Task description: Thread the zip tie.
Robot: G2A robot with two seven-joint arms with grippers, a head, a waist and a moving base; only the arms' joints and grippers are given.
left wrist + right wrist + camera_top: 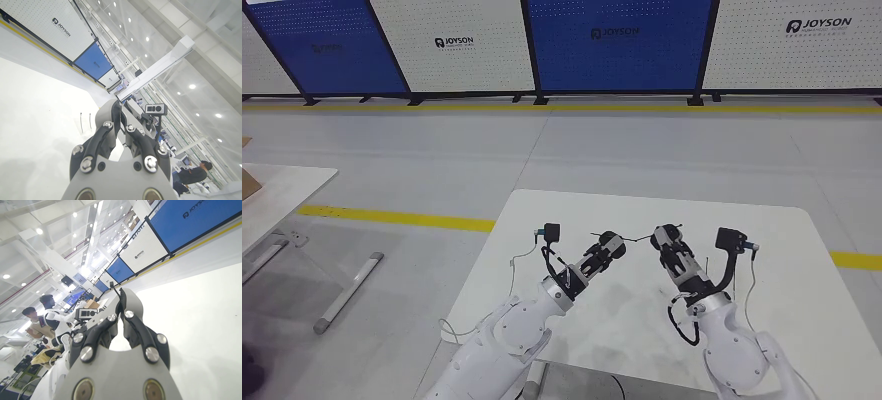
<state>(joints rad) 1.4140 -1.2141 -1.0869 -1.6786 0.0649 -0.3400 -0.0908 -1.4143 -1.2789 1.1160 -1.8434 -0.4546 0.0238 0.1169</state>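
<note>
Ideally, above the white table (782, 262), the left gripper (608, 246), fingers pressed together on the tail of the zip tie (638, 238), should feed that tip slowly and squarely into the head (111, 283) jutting from the right gripper (121, 295), whose fingers pinch it tight and should hold steady.

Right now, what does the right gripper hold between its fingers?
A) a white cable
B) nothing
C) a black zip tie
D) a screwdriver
C: the right gripper is shut on a black zip tie, whose head end sticks out beyond it.
</note>
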